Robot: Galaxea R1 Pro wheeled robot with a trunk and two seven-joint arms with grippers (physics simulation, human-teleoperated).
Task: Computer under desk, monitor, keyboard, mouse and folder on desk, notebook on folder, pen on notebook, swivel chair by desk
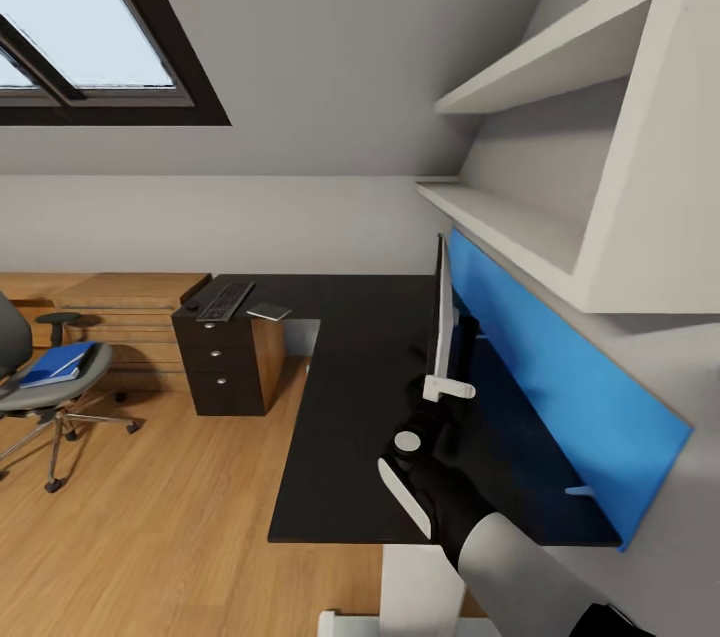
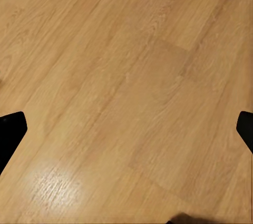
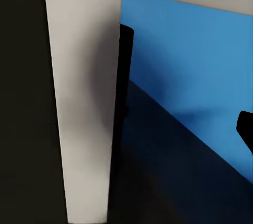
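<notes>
The right pincer (image 1: 447, 387) is spread open at the near edge of the monitor (image 1: 441, 302), which stands edge-on on the table (image 1: 350, 417), just in front of the blue wall panel (image 1: 560, 387). The left pincer (image 2: 126, 129) hangs spread over bare wood floor (image 2: 126, 76). Judgement: the monitor is rigid, thin, top-heavy and fragile; grip its frame edge, not the screen face. Beyond the monitor, the keyboard (image 1: 225, 301) and notebook (image 1: 268, 311) lie at the table's far end. The folder (image 1: 58, 363) rests on the swivel chair (image 1: 40, 387), well apart from the monitor.
</notes>
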